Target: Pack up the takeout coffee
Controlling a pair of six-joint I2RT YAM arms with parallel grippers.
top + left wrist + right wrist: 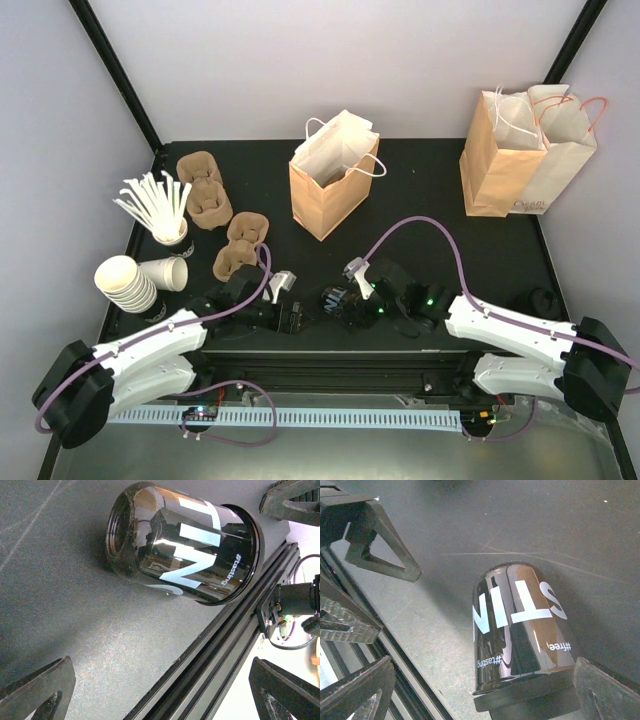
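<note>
From above, the takeout coffee (335,300) lies on its side at the near edge of the desk (450,200), between the left pincer (293,316) and the right pincer (362,308), well apart from the open paper bag (325,190). Packing looks barely begun, at the approach to the cup. The left wrist view shows that pincer spread wide and empty, the glossy black cup ahead of it. In the right wrist view that pincer is equally wide, holding nothing; one finger (607,690) sits beside the cup's end, contact unclear. Next likely comes closing around the barrel and righting it.
</note>
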